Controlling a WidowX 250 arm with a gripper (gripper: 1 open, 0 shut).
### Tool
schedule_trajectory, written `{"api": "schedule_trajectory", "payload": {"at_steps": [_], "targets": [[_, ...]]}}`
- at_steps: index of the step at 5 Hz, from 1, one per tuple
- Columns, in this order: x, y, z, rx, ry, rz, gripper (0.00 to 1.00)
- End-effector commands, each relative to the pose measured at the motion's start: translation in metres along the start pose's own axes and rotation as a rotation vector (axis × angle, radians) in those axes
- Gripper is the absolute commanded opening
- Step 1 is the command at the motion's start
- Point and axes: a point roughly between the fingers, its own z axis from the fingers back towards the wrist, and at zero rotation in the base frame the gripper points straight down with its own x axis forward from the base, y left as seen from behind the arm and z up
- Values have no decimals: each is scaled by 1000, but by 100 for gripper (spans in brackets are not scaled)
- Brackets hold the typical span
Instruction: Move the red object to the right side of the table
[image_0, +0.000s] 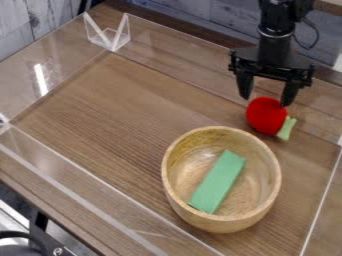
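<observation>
Strawberry (267, 115), released, lies near the tabletop's (120, 110) right edge beneath the spread, empty gripper (271, 92), from where it might roll if a finger clipped it.

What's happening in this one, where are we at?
A single robot arm's gripper hangs open just above the red object, which lies on the table near its right wall, free of the jaws. A wooden bowl in front holds a flat green block. The placing looks done.
</observation>
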Motion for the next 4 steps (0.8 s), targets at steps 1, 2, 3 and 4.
{"api": "schedule_trajectory", "payload": {"at_steps": [1,2,3,4], "targets": [[5,-17,18,-25,-68,19,100],[2,-29,15,-31,-69,43,100],[3,-27,12,-38,-65,37,100],[3,-21,5,-36,-57,36,100]]}}
